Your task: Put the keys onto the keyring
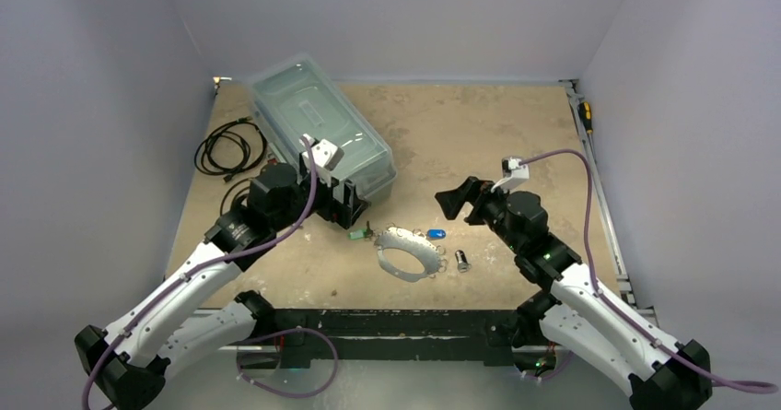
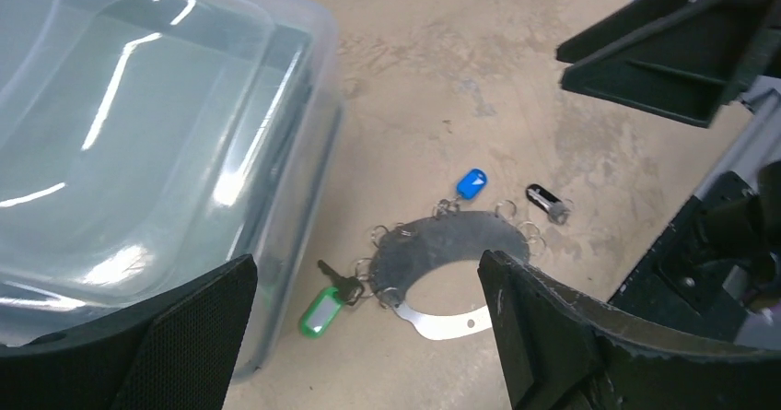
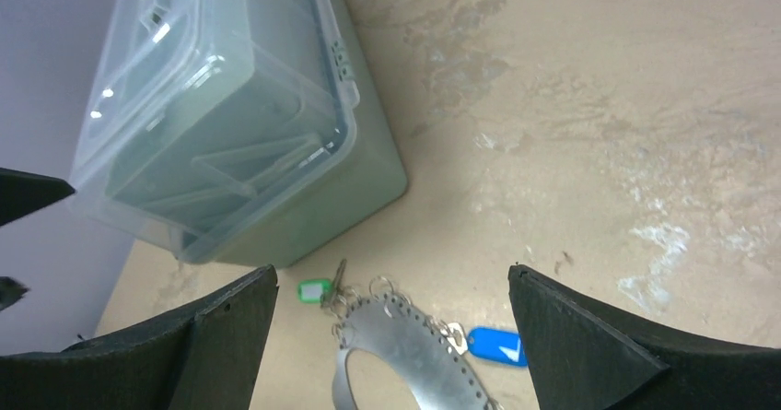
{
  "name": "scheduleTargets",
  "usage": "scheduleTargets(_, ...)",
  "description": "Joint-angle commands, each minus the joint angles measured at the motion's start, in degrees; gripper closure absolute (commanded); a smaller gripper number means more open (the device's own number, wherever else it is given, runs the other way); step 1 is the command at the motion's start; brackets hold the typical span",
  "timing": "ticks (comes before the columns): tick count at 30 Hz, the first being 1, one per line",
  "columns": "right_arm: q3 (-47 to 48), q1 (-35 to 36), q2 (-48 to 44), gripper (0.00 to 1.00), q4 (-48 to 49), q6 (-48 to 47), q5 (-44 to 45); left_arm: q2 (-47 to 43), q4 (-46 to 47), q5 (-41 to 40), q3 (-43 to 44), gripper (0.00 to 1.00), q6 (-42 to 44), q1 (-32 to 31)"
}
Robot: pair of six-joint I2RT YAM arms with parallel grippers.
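The keyring (image 1: 406, 251), a pale metal loop with small rings along its edge, lies flat on the table between the arms; it also shows in the left wrist view (image 2: 451, 261) and the right wrist view (image 3: 419, 355). A green-tagged key (image 1: 356, 233) (image 2: 320, 311) (image 3: 314, 291) lies at its left edge, touching a ring. A blue-tagged key (image 1: 437, 234) (image 2: 472, 184) (image 3: 495, 345) lies at its far edge. A dark and silver key (image 1: 462, 263) (image 2: 545, 201) lies loose to its right. My left gripper (image 1: 343, 200) is open and empty above the left side. My right gripper (image 1: 460, 201) is open and empty, to the right.
A clear plastic lidded box (image 1: 320, 124) stands at the back left, right beside my left gripper. Coiled black cables (image 1: 230, 147) lie left of the box. A yellow-handled tool (image 1: 586, 117) lies at the right table edge.
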Motion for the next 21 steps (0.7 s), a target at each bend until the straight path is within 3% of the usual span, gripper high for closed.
scheduleTargets(1,2.9,0.0,-1.2,0.01,-6.5,-1.3,-0.2,-0.8,3.2,10.4,0.0,0.1,0.2,-1.1)
scheduleTargets(4,3.4,0.0,-1.6,0.01,-9.7,-0.3,1.6,1.3,2.7,11.7,0.5,0.11,0.1,-3.8)
scheduleTargets(7,3.7,-0.1,-1.9,0.01,-12.2,-0.3,0.9,3.2,0.8,6.5,1.8,0.11,-0.6,-9.6)
scheduleTargets(13,1.6,0.0,-1.8,0.12,-13.7,-0.1,-3.7,5.5,-1.2,-2.1,1.4,0.14,-7.0,-14.4)
scheduleTargets(21,-4.6,0.0,1.6,0.3,-5.6,2.2,-11.1,6.2,8.3,-12.8,-7.7,0.17,-15.3,-20.1)
